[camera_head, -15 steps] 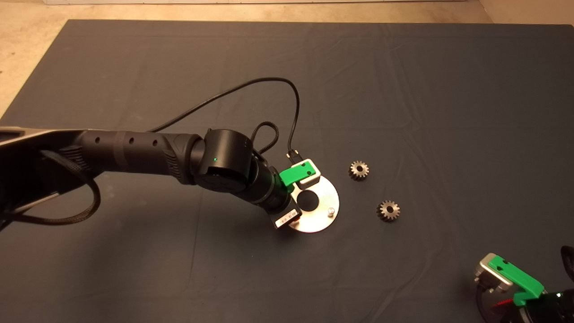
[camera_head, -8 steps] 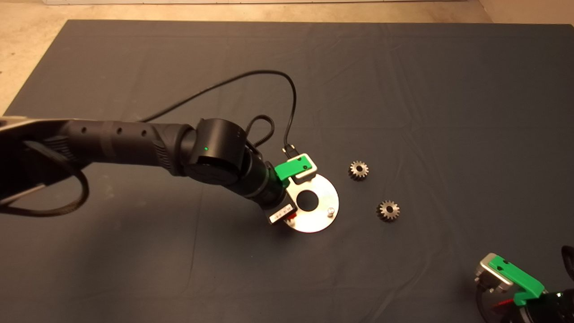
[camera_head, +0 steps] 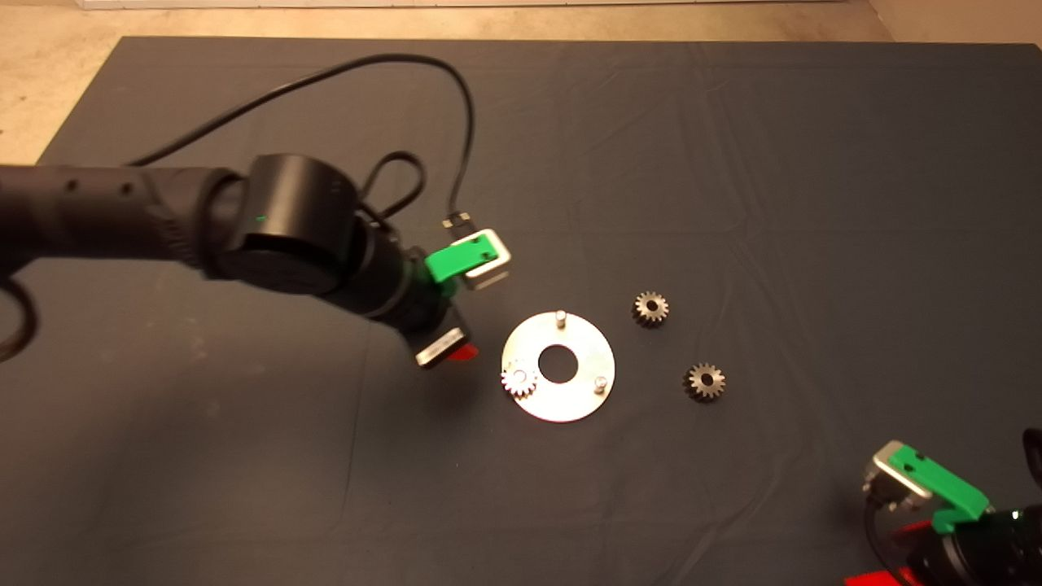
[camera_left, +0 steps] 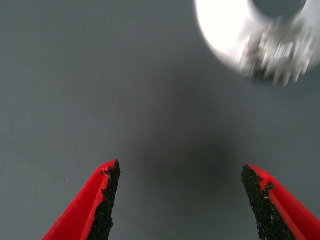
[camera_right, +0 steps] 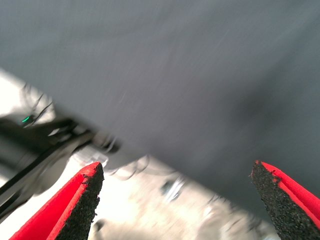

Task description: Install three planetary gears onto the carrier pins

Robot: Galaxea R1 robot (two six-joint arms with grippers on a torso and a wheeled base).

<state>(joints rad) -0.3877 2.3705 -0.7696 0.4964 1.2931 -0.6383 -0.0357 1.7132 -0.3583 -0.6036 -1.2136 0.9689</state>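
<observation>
Left gripper (camera_head: 456, 346) hangs above bare mat (camera_head: 733, 146) with its fingers (camera_left: 102, 200) spread wide apart and nothing between them — holding nothing. Just beside it, on its far side from the arm, lies the disc (camera_head: 570, 399).

The disc carries one gear (camera_head: 518, 379), sitting over the pin on the rim nearest the left gripper, teeth just overhanging the disc edge. The other two pins are bare: one pin (camera_head: 560, 318) on the edge toward the mat's far side, one pin (camera_head: 600, 382) on the side away from the gripper. Centre hole is open, mat showing through it.

Two loose gears lie flat on the mat beyond the disc from the left gripper, well apart from it: one gear (camera_head: 651, 308) just off the disc's rim, another gear (camera_head: 705, 381) a bit further out. Neither touches the disc or the other.

Head view alone shows all three pins, the loose gears, and the cable (camera_head: 456, 89) looping off the left wrist. Left wrist view only catches the near arc of the disc with the seated gear (camera_left: 277, 55), smeared.

Right gripper (camera_head: 912, 545) is moving at the mat's near right corner — fingers (camera_right: 75, 205) apart, empty. Its wrist view shows mat and a blurred pale floor edge with dark cabling; details cannot be made out.
</observation>
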